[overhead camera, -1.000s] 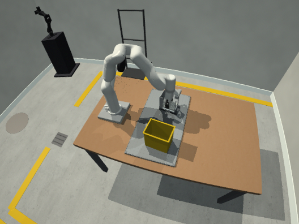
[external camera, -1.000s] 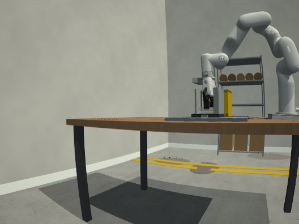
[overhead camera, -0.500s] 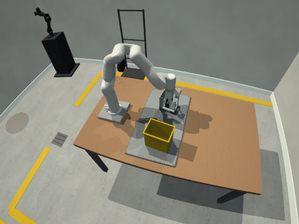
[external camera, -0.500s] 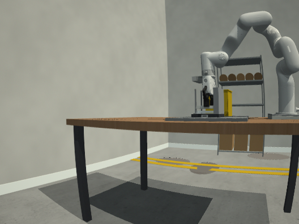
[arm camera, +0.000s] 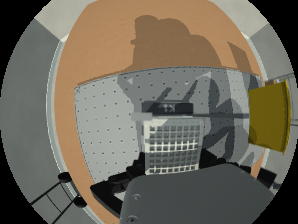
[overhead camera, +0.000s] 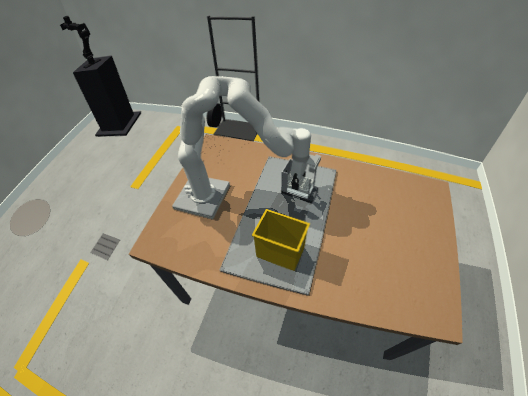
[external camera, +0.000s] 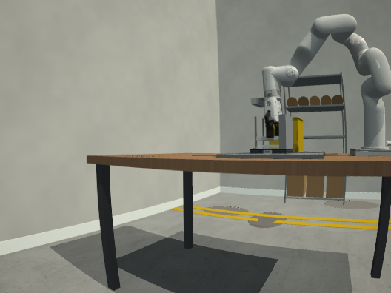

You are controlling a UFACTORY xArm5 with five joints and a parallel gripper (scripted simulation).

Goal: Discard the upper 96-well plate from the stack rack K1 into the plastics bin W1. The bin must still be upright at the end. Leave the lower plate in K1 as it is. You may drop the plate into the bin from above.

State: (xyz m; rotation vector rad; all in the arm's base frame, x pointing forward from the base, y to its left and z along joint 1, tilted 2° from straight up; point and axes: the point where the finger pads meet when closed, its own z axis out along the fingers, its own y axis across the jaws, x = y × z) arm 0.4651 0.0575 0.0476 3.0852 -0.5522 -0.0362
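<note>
The stack rack K1 (overhead camera: 286, 178) (external camera: 284, 132) stands at the far end of the grey mat (overhead camera: 239, 260) (arm camera: 100, 129). My gripper (overhead camera: 296, 183) (external camera: 269, 130) reaches straight down into the rack and is shut on the upper 96-well plate (arm camera: 172, 149), whose white grid of wells fills the middle of the wrist view. The plate is still inside the rack. The lower plate is hidden beneath it. The yellow plastics bin W1 (overhead camera: 280, 239) (external camera: 298, 134) (arm camera: 269, 117) stands upright and open-topped on the same mat, nearer the table's front edge.
The arm's base plate (overhead camera: 201, 200) sits left of the mat on the brown table (overhead camera: 390, 250) (external camera: 155, 160). A shelf rack (external camera: 315, 107) stands behind the table. A black pedestal (overhead camera: 105, 95) stands in the far corner.
</note>
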